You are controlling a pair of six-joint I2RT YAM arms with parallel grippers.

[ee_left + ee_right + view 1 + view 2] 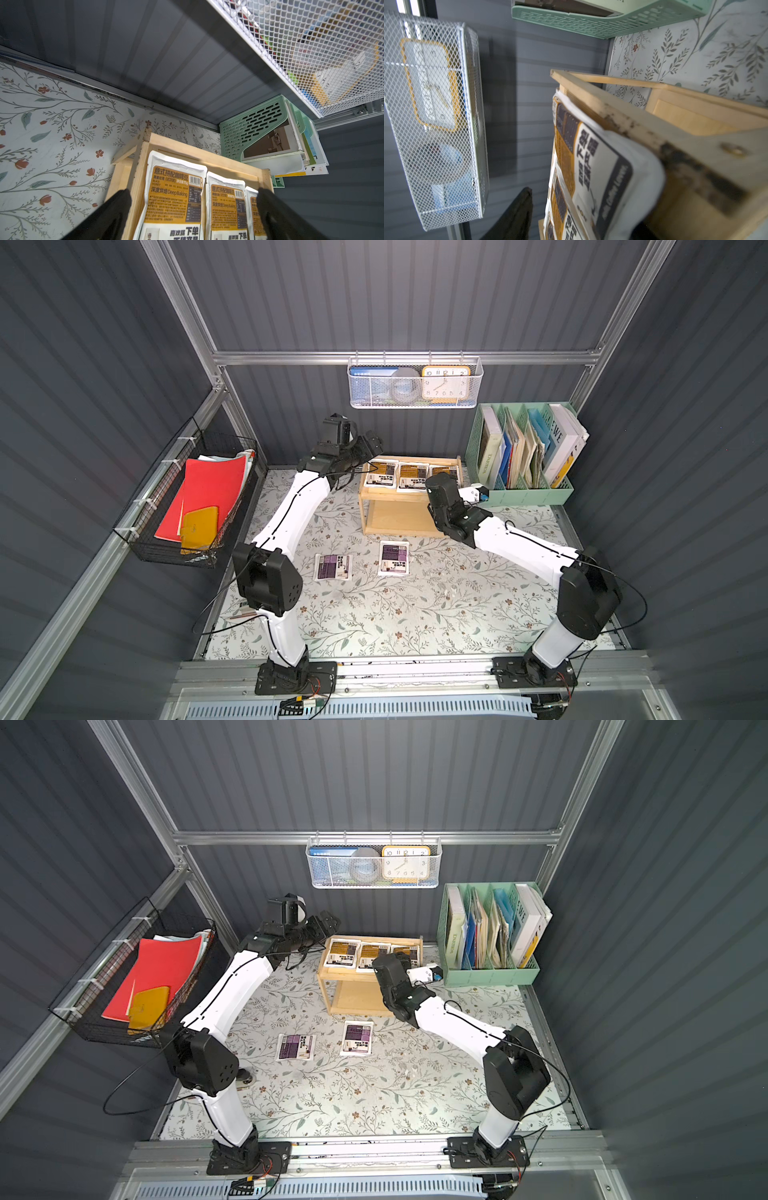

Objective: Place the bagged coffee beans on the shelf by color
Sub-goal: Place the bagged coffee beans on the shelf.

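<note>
Floral tabletop (415,614) | wooden shelf (397,524), frame centre: three yellow coffee pouches (379,475) on top; two purple pouches (393,558) lower-centre, unshelved | left gripper (193,192) wide, empty; right gripper (581,207) parted astride end pouch (602,166) | risk: retreat may drag it off.

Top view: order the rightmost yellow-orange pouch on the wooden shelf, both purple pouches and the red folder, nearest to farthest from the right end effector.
1. Rightmost yellow-orange-labelled white pouch, under the right end effector.
2. Right purple-labelled pouch, on the floral table.
3. Left purple-labelled pouch, beside it.
4. Red folder, far-left wire basket.
</note>
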